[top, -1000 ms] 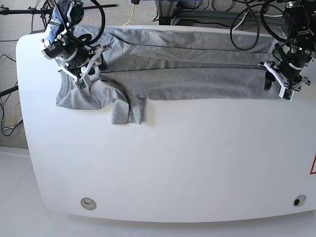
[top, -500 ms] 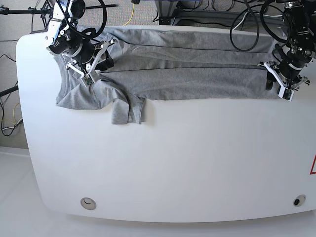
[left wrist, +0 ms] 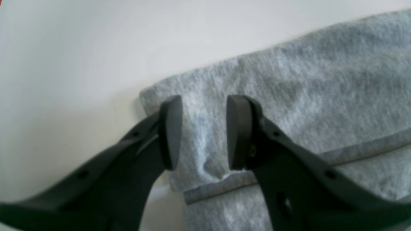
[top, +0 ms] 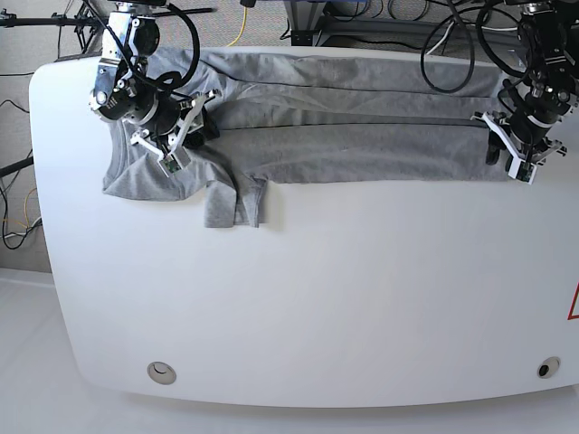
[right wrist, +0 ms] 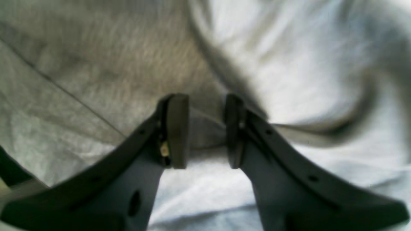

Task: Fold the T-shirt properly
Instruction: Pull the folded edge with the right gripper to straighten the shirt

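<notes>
The heather-grey T-shirt [top: 362, 145] lies folded lengthwise in a long band across the far part of the white table [top: 317, 298], plain side showing. One sleeve [top: 231, 203] sticks out toward me at the left end. My left gripper [top: 514, 165] sits at the shirt's right end. In the left wrist view it [left wrist: 204, 106] stands open, its fingers straddling the hemmed corner of the T-shirt [left wrist: 305, 80]. My right gripper [top: 185, 145] is above the bunched cloth near the left end. It [right wrist: 205, 106] is open over a crease of the T-shirt [right wrist: 96, 64].
Black cables [top: 452, 54] and a metal frame hang beyond the table's far edge. Two round holes [top: 162, 372] [top: 544, 368] sit near the front edge. A red mark [top: 574, 303] shows at the right border.
My right gripper has moved rightward over the bunched cloth beside the sleeve, and its jaws stand narrower. The left gripper's jaws have also narrowed while it stays at the right corner.
</notes>
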Motion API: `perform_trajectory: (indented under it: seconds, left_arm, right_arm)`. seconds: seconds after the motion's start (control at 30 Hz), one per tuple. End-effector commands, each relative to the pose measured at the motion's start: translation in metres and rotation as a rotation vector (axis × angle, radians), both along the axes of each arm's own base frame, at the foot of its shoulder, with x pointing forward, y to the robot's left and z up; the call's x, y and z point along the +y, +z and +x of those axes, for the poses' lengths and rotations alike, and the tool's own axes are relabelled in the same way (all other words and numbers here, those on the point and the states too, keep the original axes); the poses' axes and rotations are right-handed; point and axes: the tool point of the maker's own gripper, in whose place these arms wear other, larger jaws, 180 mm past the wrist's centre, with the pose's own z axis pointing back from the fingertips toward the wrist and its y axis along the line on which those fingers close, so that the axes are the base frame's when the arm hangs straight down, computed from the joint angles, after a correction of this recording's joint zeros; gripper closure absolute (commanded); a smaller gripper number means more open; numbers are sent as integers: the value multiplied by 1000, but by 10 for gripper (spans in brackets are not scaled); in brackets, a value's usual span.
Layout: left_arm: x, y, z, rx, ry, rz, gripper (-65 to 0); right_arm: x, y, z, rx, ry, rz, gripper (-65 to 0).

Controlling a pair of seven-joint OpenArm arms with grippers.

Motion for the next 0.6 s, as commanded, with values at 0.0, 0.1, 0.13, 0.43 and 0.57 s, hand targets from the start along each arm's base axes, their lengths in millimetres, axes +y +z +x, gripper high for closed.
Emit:
perform_trajectory:
  seconds: [0.0,0.1,0.13,0.43,0.57]
  left_arm:
    - [2,13,7,-46,-9,7,-231]
    - [2,13,8,-47,-7,7,-247]
    - [2,14,8,-46,-7,8,-252]
    - [0,11,7,-32,-1,1,-264]
    - [2,11,6,-36,-1,4,-242]
  right_arm:
    - [2,1,5,-20,-12,21,-174]
    - [6,-6,1,4,-25,42,-173]
    - [7,-9,-1,13,-30,49,-173]
    - [26,-17,5,39,-60,125,-197]
    - [32,-16,24,12,-65,159,-295]
